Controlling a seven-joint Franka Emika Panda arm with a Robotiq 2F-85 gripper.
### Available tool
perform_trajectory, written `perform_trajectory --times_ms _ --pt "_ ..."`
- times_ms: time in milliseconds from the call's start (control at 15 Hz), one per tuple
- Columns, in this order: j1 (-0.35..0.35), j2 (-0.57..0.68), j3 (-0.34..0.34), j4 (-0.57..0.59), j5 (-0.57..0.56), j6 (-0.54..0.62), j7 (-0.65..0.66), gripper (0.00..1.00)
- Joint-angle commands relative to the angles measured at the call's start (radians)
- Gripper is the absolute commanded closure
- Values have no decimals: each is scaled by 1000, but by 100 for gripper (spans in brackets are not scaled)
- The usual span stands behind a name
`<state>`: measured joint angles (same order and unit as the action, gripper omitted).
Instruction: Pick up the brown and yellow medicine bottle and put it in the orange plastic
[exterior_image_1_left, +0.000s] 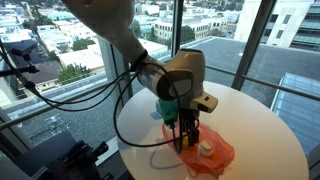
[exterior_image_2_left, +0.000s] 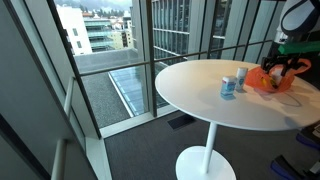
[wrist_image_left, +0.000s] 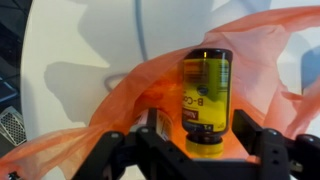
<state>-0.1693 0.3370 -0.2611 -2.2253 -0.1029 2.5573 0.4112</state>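
Note:
The brown and yellow medicine bottle (wrist_image_left: 205, 95) has a yellow label and lies between my fingers on the orange plastic bag (wrist_image_left: 130, 90). In the wrist view my gripper (wrist_image_left: 200, 140) is open, with a small gap between each finger and the bottle. In an exterior view my gripper (exterior_image_1_left: 186, 135) points down onto the orange plastic (exterior_image_1_left: 215, 158), where a small pale object (exterior_image_1_left: 205, 148) lies. In an exterior view the gripper (exterior_image_2_left: 284, 66) hangs just over the plastic (exterior_image_2_left: 272, 82) at the table's far side.
The round white table (exterior_image_2_left: 215, 105) stands on a pedestal next to floor-to-ceiling windows. Two small blue and white containers (exterior_image_2_left: 229, 86) stand near the plastic. A black cable (exterior_image_1_left: 125, 110) loops from the arm over the table (exterior_image_1_left: 255, 120).

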Motion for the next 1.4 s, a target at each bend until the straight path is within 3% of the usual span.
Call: perform_trajectory --times_ms 0,733,1000,1333 --pt "15 -34 -20 5 4 -49 -11 0" --pt "23 -287 13 -95 -59 -302 -77 0" --pt "38 -409 67 -157 -131 -419 -93 0" --pt "57 -573 144 -221 -122 -544 -138 0"
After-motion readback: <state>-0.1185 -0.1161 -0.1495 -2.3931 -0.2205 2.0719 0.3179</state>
